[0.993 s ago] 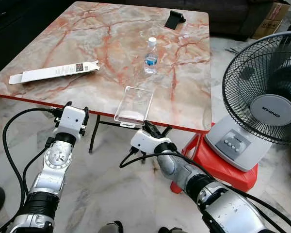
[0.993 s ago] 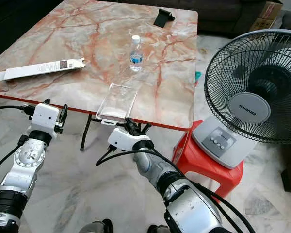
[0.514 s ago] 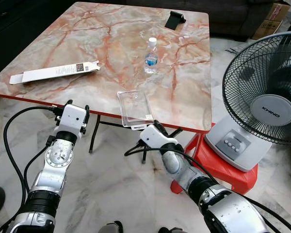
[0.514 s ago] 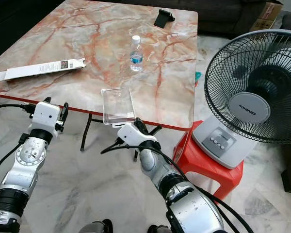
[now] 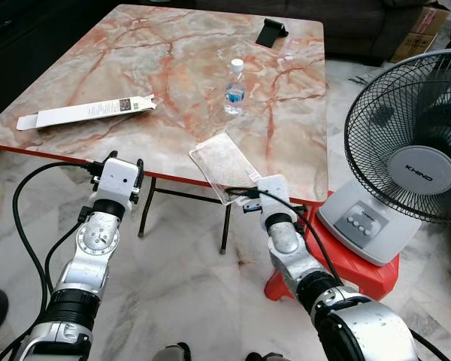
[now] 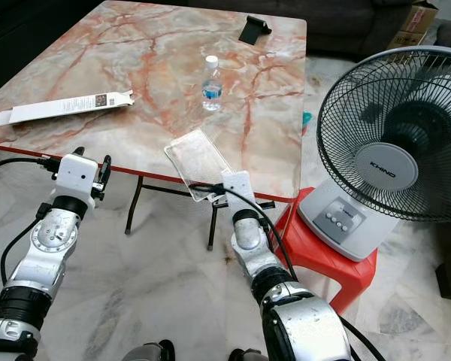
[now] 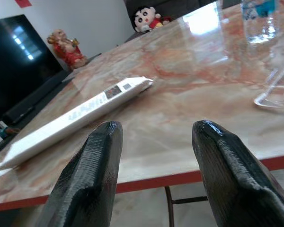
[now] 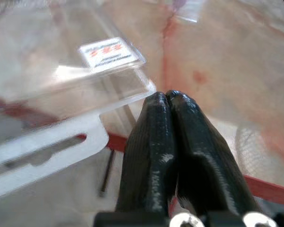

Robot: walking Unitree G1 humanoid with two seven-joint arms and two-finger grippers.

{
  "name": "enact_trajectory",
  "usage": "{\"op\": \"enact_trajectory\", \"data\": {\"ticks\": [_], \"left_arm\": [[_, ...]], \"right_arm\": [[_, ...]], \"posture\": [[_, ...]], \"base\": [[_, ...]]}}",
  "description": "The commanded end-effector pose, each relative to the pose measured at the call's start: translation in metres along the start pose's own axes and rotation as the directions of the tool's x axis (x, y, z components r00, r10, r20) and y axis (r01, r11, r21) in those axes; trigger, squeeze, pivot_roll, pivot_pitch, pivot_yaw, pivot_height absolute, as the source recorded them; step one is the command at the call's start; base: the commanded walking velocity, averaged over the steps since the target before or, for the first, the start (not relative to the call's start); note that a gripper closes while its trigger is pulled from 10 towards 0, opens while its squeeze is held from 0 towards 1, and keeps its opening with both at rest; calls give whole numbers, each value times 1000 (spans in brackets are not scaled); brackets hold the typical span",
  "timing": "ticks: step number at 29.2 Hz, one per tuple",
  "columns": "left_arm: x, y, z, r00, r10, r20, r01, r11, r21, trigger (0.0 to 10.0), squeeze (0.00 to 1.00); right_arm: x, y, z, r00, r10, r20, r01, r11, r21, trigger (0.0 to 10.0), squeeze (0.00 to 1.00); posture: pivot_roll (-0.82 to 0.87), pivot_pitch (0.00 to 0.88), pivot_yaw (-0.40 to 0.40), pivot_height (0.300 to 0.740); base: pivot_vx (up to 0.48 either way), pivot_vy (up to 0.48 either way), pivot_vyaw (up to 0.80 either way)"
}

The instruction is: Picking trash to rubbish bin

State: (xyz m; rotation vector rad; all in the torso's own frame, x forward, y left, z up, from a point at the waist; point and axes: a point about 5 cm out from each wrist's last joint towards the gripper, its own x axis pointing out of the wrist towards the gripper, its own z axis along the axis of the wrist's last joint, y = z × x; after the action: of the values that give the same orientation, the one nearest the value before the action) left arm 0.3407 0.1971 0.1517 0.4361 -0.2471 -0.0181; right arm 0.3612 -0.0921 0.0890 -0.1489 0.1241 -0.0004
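The right gripper [image 8: 166, 101] had its fingers pressed together just beside the corner of the clear plastic package [image 5: 224, 165], which overhung the surface [image 5: 135, 60] edge at 6 o'clock. For a clean lift, the package should be gripped firmly before it is drawn off level. The left gripper [image 7: 154, 142] hovered with fingers wide. The right wrist view resolved the package's label; the left wrist view showed the white carton [image 7: 75, 117].

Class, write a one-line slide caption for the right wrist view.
Right gripper, fingers closed, just beside the corner of a clear plastic package at the marble table's edge.
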Motion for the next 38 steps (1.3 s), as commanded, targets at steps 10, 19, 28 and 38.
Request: {"op": "enact_trajectory", "data": {"ticks": [10,19,28,38], "left_arm": [[-8,-30,-11,962,-269,-47,273,956,106,10000,0],[-18,-79,-2,795,-605,-40,547,688,477,10000,1000],[-14,-94,16,746,-666,30,519,609,599,10000,1000],[-20,-104,16,694,-720,27,539,544,643,10000,0]], "right_arm": [[5,0,12,1000,11,20,-14,993,118,10000,0],[4,-4,7,1000,1,0,-1,991,133,10000,0],[3,-14,3,999,-43,-2,43,988,146,10000,0],[-1,-23,-8,997,-74,-22,76,985,153,10000,0]], "posture": [[196,110,-7,740],[180,98,1,740],[167,96,9,740],[156,98,13,740]], "base": [[0,0,0],[0,0,0],[0,0,0],[0,0,0]]}}
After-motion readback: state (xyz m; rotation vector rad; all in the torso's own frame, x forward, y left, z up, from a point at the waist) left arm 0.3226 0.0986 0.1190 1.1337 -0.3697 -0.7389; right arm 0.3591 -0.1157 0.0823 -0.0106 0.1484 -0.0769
